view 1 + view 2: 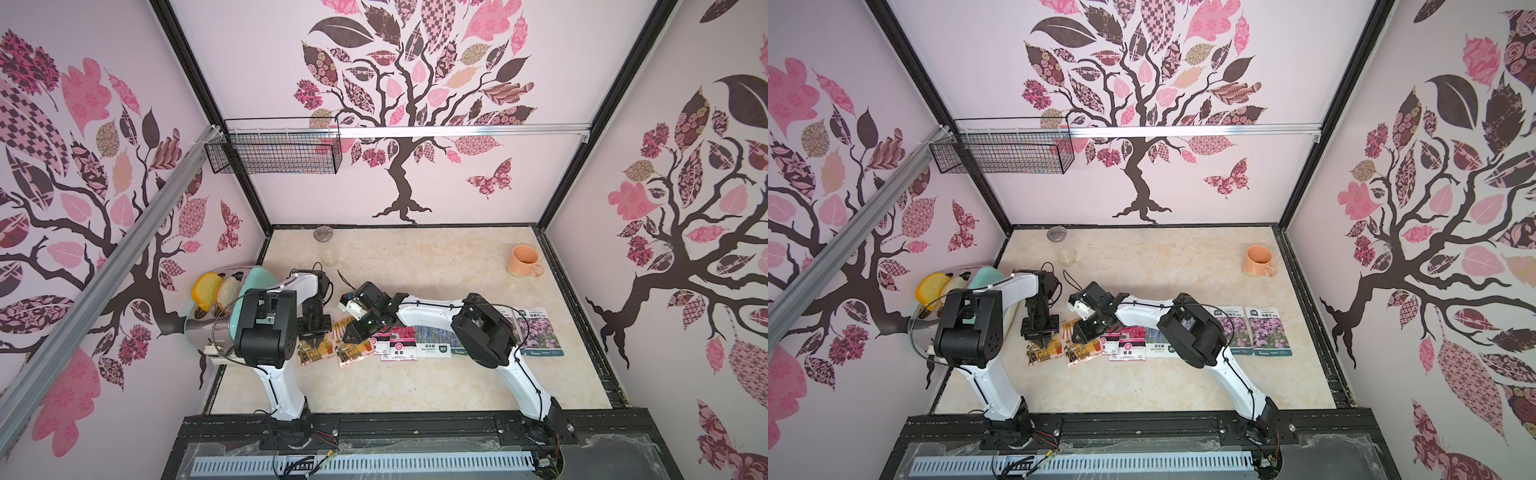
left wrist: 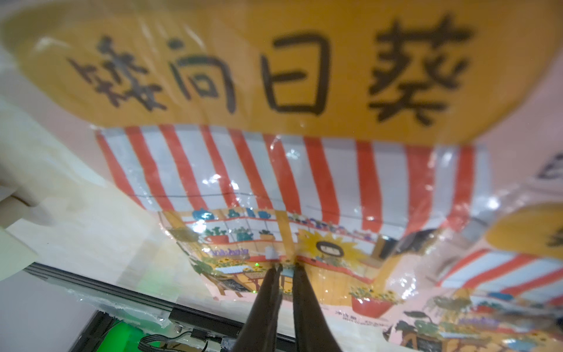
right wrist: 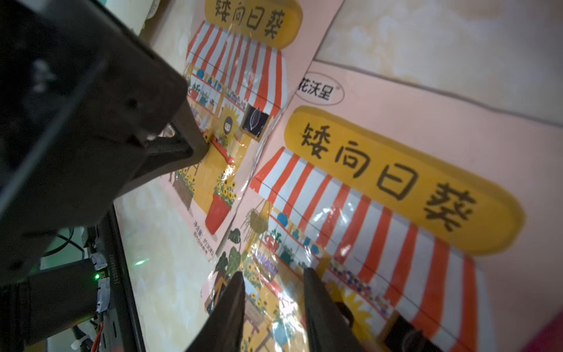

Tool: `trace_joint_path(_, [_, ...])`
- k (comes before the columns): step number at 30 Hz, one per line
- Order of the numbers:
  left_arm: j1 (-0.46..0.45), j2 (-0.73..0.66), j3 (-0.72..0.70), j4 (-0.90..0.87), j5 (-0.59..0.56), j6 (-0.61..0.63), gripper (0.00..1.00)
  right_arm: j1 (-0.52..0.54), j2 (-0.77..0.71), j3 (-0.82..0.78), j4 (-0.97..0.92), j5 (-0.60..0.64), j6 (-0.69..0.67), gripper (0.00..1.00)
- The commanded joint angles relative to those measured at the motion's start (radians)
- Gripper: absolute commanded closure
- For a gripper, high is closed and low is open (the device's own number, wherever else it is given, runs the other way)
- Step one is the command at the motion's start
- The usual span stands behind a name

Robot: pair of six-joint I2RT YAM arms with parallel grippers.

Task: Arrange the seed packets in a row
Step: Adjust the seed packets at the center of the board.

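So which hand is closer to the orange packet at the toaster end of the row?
Left. The left hand pinches that end packet; the right hand is over the neighbouring orange packet beside it.

In both top views the right arm's black elbow joint (image 1: 484,336) covers nearly all of one glossy purple lavender packet (image 1: 457,345), midway along the row near the marble-patterned surface's (image 1: 415,386) front edge. It also covers the left strip of a pink-purple flower packet (image 1: 1237,332). The right gripper (image 1: 351,336) hides the far edge of a red-pink flower packet (image 1: 380,345). Label print there is too small to read. In the left wrist view the flat orange cartoon-shop packet (image 2: 274,183) blurs at its banner and runs off the picture. The left gripper (image 2: 286,268) seems to nip its film, though that is unclear.
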Motion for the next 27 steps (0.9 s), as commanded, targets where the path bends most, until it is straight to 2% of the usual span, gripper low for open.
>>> trace_joint_path(1, [-0.003, -0.044, 0.008, 0.04, 0.041, -0.003, 0.84, 0.012, 0.035, 0.027, 0.009, 0.052, 0.043, 0.65])
trace_joint_path(7, [0.003, -0.14, 0.042, -0.017, 0.026, -0.017, 0.78, 0.024, 0.09, 0.092, -0.015, 0.069, 0.07, 0.66])
trace_joint_path(13, [0.024, -0.201, 0.066, -0.054, 0.014, -0.035, 0.78, 0.033, 0.108, 0.126, -0.02, 0.091, 0.095, 0.66])
trace_joint_path(18, [0.072, -0.265, 0.046, -0.049, 0.083, -0.052, 0.77, 0.035, 0.099, 0.111, 0.011, 0.124, 0.136, 0.67])
trace_joint_path(23, [0.084, -0.288, 0.03, -0.06, 0.091, -0.04, 0.78, 0.046, 0.097, 0.114, 0.01, 0.154, 0.162, 0.68])
trace_joint_path(27, [0.08, -0.279, 0.004, -0.05, 0.133, -0.019, 0.8, 0.06, 0.04, 0.094, -0.006, 0.203, 0.116, 0.68])
